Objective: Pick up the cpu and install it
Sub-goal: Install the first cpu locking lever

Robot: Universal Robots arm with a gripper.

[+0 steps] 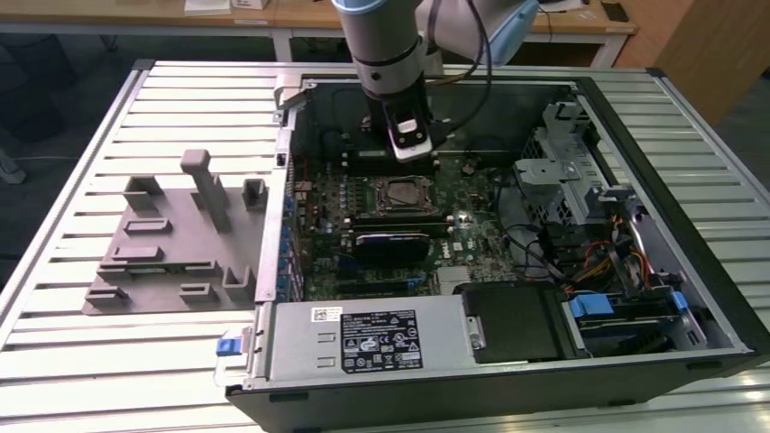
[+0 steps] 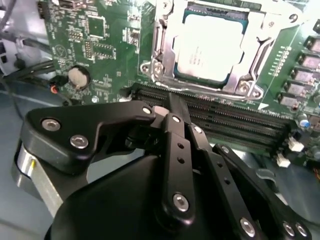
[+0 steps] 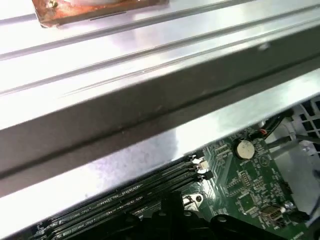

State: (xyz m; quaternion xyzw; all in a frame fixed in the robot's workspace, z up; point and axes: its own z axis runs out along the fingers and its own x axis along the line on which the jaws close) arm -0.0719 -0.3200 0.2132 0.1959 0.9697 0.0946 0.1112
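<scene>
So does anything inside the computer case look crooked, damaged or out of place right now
Nothing stands out. The cpu lies flat and square in its socket on the motherboard, edges parallel to the metal frame around it. The gripper sits just off it, over the memory slots, with nothing in it.

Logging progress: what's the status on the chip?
Hand above the memory slots, nothing seen in it. Chip seated in its socket. Nothing in the way.
</scene>
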